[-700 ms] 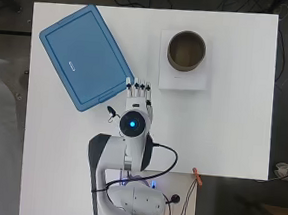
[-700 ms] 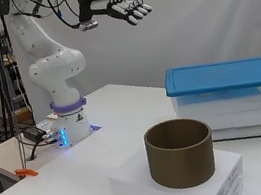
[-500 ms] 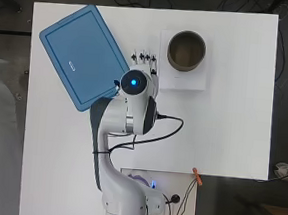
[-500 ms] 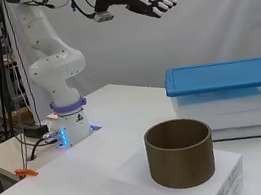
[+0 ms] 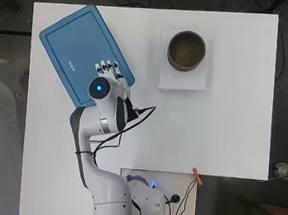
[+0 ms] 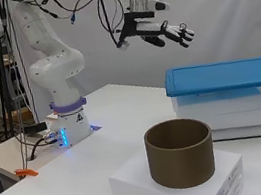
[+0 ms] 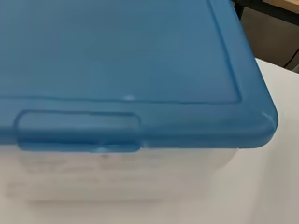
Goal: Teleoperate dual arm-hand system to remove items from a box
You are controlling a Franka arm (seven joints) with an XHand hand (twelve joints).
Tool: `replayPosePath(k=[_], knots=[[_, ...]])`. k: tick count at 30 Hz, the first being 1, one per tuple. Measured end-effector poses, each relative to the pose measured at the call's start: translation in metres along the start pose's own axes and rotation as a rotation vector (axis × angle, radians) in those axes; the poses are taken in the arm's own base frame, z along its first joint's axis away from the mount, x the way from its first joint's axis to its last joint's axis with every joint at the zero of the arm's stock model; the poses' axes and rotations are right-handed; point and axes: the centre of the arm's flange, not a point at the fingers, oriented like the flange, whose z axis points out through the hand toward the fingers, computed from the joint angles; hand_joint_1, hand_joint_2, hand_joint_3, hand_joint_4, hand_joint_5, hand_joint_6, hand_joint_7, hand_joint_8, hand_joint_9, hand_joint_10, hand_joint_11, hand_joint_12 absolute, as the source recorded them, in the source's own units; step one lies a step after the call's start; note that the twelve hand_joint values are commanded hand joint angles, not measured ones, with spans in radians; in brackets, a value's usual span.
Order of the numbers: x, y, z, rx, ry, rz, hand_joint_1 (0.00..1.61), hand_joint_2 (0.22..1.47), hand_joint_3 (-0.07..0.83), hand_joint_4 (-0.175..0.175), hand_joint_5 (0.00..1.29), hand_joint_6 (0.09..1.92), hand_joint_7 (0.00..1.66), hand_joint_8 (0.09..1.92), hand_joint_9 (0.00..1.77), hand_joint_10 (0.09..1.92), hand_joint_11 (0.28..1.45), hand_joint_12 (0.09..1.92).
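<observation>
White table [image 5: 232, 134] holds our closed box [image 6: 226, 106], blue lid [image 5: 83, 52] on, at its far left. Our hand [image 6: 159, 29] hovers above, fingers relaxed, empty. Next we likely lower to the lid's edge.

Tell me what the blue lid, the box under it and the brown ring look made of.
Blue lid: looks like moulded plastic, smooth with a soft sheen, raised rim and a moulded latch tab.
Box: translucent, cloudy plastic; its contents cannot be made out.
Brown ring: matte, even thick wall; possibly cardboard tube or plastic, I cannot tell which.
</observation>
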Motion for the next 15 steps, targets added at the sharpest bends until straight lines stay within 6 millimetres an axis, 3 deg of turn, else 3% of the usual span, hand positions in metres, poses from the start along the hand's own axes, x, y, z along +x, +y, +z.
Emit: replayPosePath(k=[7,11,15], knots=[[0.021,0.013,0.044,0.016,-0.152,-0.098,0.38,0.75,-0.014,-0.051,0.00,0.09,0.06,0.09,0.22,0.09,0.40,0.09],[0.022,0.015,0.050,0.001,-0.216,-0.138,0.31,0.72,-0.016,-0.049,0.00,0.09,0.08,0.09,0.24,0.09,0.40,0.09],[0.029,0.001,0.058,0.016,-0.221,-0.138,0.23,0.73,-0.004,-0.054,0.00,0.09,0.08,0.09,0.24,0.09,0.40,0.09]])
